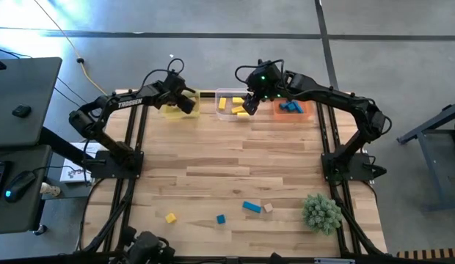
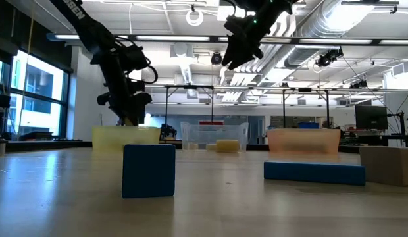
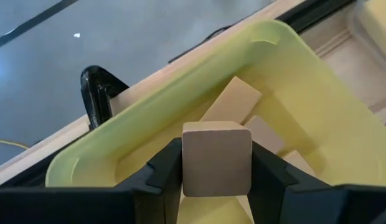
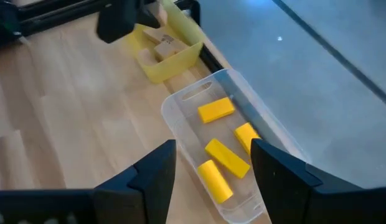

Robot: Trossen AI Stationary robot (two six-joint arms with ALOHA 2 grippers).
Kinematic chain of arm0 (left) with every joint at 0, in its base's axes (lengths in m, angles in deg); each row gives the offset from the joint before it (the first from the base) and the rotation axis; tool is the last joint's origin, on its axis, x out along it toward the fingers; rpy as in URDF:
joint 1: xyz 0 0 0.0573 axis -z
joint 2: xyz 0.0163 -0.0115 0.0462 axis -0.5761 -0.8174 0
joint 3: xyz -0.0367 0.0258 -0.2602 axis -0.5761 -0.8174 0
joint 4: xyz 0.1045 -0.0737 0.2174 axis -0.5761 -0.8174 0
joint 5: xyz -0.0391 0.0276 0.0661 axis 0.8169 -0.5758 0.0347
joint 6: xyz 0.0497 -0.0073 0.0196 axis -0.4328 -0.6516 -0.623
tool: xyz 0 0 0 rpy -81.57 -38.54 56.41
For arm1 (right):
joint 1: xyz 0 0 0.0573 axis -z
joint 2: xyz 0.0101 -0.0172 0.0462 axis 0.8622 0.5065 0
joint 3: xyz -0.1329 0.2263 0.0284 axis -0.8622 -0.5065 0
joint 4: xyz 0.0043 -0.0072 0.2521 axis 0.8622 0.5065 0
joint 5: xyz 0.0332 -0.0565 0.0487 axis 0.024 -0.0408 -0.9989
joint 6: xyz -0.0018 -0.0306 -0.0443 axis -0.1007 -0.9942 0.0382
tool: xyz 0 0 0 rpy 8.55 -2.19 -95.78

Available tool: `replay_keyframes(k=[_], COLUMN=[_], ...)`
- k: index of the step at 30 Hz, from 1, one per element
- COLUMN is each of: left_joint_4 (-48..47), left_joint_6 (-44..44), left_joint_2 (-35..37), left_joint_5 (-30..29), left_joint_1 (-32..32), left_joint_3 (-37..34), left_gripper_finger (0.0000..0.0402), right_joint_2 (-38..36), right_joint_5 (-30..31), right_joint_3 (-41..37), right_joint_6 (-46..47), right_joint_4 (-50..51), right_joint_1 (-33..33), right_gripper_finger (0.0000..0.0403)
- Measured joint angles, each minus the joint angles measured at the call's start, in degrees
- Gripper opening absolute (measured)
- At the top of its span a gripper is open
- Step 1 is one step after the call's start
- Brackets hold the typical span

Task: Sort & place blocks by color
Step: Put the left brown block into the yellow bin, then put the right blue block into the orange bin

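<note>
Block sort, part done: tubs partly filled, four blocks left on the table.
Left gripper (image 3: pixel 216 177) gripped a tan cube (image 3: pixel 216 158) over the yellow tub (image 1: pixel 174 110), which held tan blocks; right gripper (image 4: pixel 213 165) hung with fingers parted and empty above the clear tub (image 1: pixel 229 103) of yellow blocks; orange tub (image 1: pixel 291 110) held blue. Unsorted near the front edge: yellow cube (image 1: pixel 170 218), blue cube (image 1: pixel 221 218), blue bar (image 1: pixel 251 207), tan block (image 1: pixel 268 208). Only the left wrist view clearly showed the held cube.
</note>
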Motion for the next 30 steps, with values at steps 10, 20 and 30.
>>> replay_keyframes(k=[10,20,30], left_joint_4=[0.3,-0.2,-3.2], left_joint_6=[-0.3,-4.6,-9.4], left_joint_2=[0.0,0.0,6.8], left_joint_5=[2.4,5.0,8.8], left_joint_1=[-1.1,-1.6,-0.5], left_joint_3=[0.0,0.0,0.0], left_gripper_finger=[0.0154,0.0176,0.0177], right_joint_2=[0.0,0.0,0.0], right_joint_5=[-6.6,-6.0,-5.0], right_joint_3=[0.0,0.0,0.0], right_joint_6=[7.1,16.4,27.2], right_joint_4=[1.4,1.4,5.0], right_joint_1=[-1.8,-9.2,-19.7], right_gripper_finger=[0.0194,0.0204,0.0205])
